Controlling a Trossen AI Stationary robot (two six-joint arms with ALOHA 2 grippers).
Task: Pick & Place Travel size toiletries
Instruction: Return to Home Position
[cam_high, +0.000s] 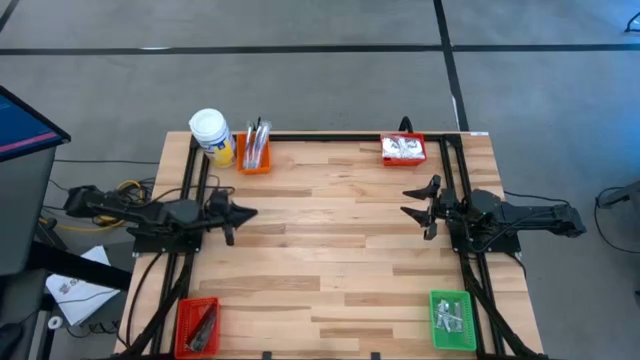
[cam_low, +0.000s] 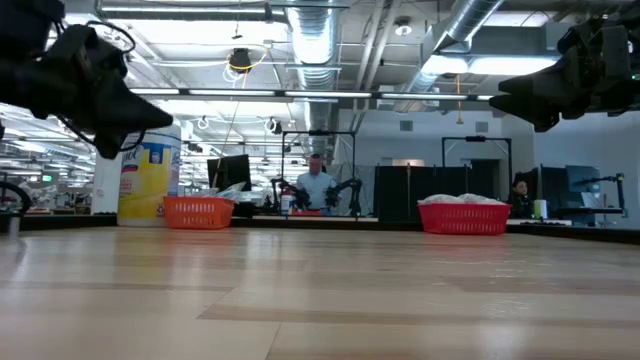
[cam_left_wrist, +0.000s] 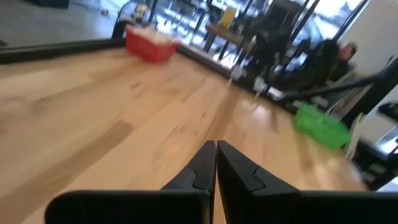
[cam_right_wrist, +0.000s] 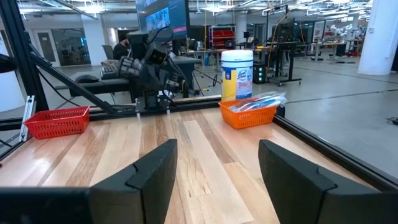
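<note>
toiletries sit in the corner bins, per your high view: toothbrushes (cam_high: 256, 138) in the orange bin (cam_high: 253, 168) at 11 o'clock, white packets (cam_high: 404, 149) in the red bin (cam_high: 403, 163) at 1, silvery sachets (cam_high: 452, 318) in the green bin (cam_high: 434, 320) at 5, dark bars (cam_high: 203, 325) in the second red bin (cam_high: 181, 325) at 7. left arm (cam_high: 170, 213) hangs at 9 above the counter (cam_high: 330, 250), left jaws clenched on nothing. right arm (cam_high: 490, 215) at 3, right jaws released, wide apart. yellow jar (cam_high: 212, 137) sits just beside the orange bin.

Overhead and table-level views share the table (cam_high: 330, 230).
</note>
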